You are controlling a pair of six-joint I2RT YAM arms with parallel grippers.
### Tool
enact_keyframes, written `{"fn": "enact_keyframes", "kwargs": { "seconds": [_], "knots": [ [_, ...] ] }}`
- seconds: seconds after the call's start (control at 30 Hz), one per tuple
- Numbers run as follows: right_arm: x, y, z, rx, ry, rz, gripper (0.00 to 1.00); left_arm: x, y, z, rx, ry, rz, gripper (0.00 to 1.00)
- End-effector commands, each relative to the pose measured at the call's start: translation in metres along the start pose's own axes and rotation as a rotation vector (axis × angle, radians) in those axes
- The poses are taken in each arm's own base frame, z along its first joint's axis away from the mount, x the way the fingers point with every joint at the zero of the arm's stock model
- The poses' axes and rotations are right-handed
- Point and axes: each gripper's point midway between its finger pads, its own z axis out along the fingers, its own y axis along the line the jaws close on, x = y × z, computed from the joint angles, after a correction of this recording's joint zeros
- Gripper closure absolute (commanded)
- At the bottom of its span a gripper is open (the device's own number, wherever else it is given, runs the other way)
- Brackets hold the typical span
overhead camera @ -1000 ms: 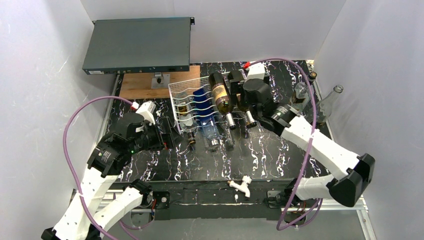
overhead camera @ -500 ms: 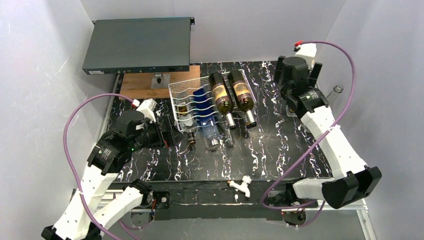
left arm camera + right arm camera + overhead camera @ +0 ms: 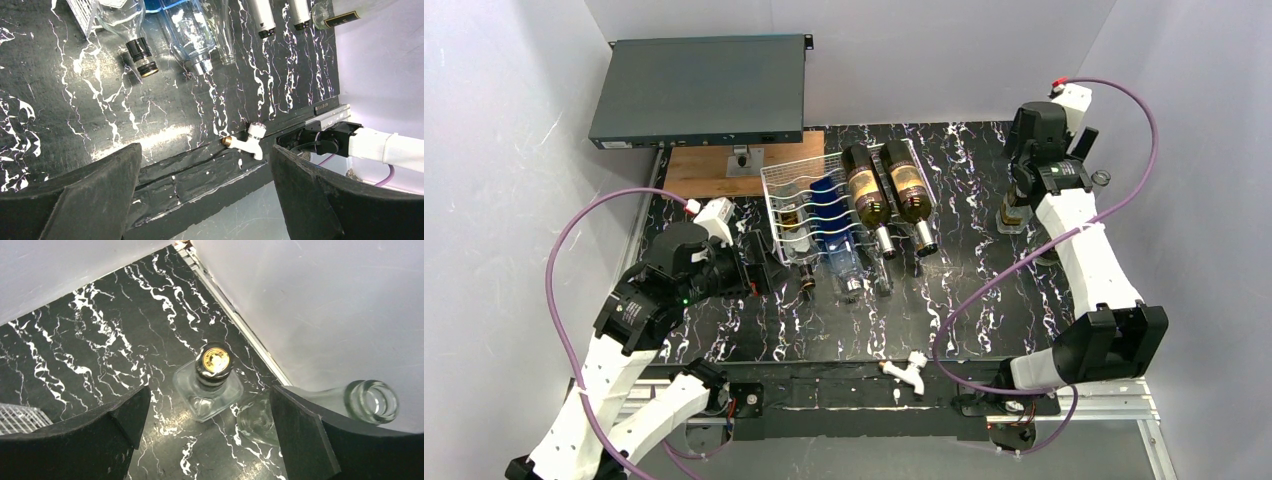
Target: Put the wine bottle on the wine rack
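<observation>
The white wire wine rack (image 3: pixel 780 192) stands at the back middle of the table. Two dark wine bottles with brown labels (image 3: pixel 865 194) (image 3: pixel 908 188) lie on its right side. A blue bottle (image 3: pixel 826 196) and clear bottles lie in its other slots, necks towards me. My right gripper (image 3: pixel 1036 178) is open and empty at the back right. It hangs above a square clear bottle with a gold cap (image 3: pixel 212 376), with a round clear open bottle (image 3: pixel 371 401) beside it. My left gripper (image 3: pixel 205 195) is open and empty, just left of the rack's front.
A dark grey flat metal box (image 3: pixel 699 90) sits on a stand over a wooden board (image 3: pixel 714 172) at the back left. A small white tap (image 3: pixel 909 370) lies at the table's near edge. White walls close in on the left, the back and the right.
My right gripper moved away from the right-hand dark wine bottle on the rack and swung away to the back right corner, above the standing clear bottles. The left arm barely moved.
</observation>
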Motion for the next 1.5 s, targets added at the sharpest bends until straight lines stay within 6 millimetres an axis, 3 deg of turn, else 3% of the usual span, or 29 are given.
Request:
{"fn": "enact_keyframes", "kwargs": {
  "seconds": [0.0,0.17,0.4,1.07,1.27,1.47],
  "knots": [
    [-0.024,-0.007,0.003,-0.005,-0.061,0.088,0.02,-0.006,-0.003,-0.01,0.004,-0.027,0.024,0.01],
    [-0.021,-0.01,0.02,-0.014,-0.049,0.114,0.02,-0.006,-0.004,-0.009,0.008,-0.02,0.023,0.01],
    [-0.015,0.001,0.04,-0.056,-0.028,0.11,0.04,-0.007,-0.004,-0.01,0.008,-0.024,0.029,0.01],
    [0.019,0.004,0.077,-0.039,0.006,0.072,0.29,-0.007,0.0,-0.011,-0.012,-0.027,0.052,0.01],
    [0.021,0.004,0.081,-0.035,-0.003,0.049,0.48,-0.01,0.0,-0.012,-0.018,-0.03,0.064,0.01],
    [0.016,0.011,0.076,-0.092,-0.012,0.045,0.73,-0.01,-0.001,-0.01,-0.02,-0.021,0.064,0.01]
  ]
}}
